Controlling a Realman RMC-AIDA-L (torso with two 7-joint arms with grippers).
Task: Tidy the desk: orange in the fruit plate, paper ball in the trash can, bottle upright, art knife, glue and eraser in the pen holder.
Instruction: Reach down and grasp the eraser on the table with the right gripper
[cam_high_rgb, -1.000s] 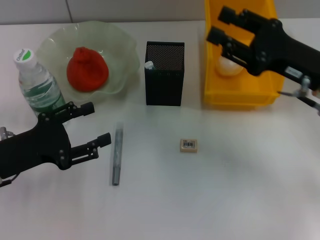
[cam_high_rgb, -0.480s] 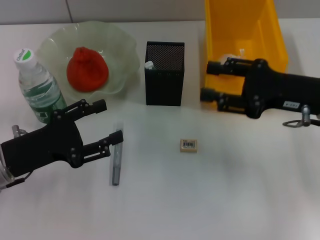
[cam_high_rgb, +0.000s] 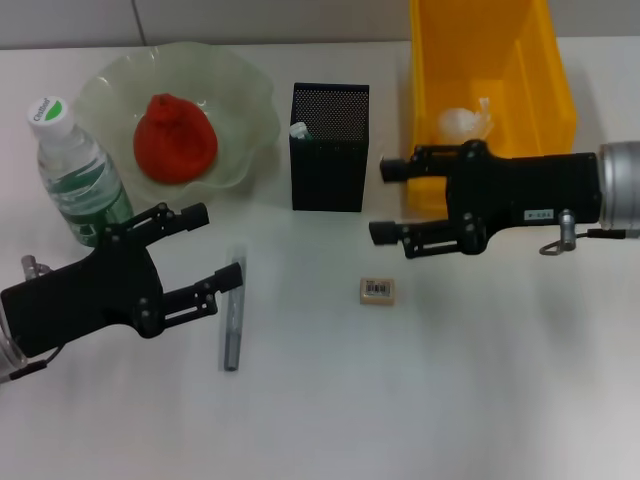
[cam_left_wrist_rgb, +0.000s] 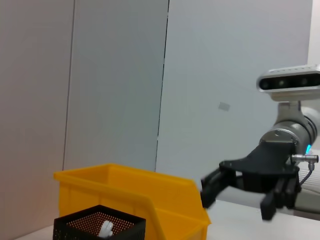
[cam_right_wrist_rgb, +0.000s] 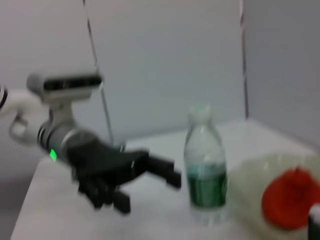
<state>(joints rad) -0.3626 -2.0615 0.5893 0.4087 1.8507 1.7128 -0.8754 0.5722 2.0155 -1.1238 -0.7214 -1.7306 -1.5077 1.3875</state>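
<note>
The slim grey metal art knife (cam_high_rgb: 233, 312) lies flat on the white surface (cam_high_rgb: 420, 400) toward its near-left part, pointing roughly from front to back, and the left gripper (cam_high_rgb: 205, 252) hovers beside it with its fingers (cam_high_rgb: 222, 281) spread wide and holding nothing, the lower one just at the knife's far end. The knife looks stiff, light and smooth — likely to roll or slip, so a pinch across the middle of its shaft seems safest. The small beige rectangular eraser (cam_high_rgb: 377, 290) sits near the middle of the surface, in front of the black mesh pen holder (cam_high_rgb: 329, 160); it should be light and slightly grippy, easy to take by its short sides. The right gripper (cam_high_rgb: 385, 202) hangs just behind the eraser — fingers (cam_high_rgb: 400, 232) well apart, empty, touching nothing
</note>
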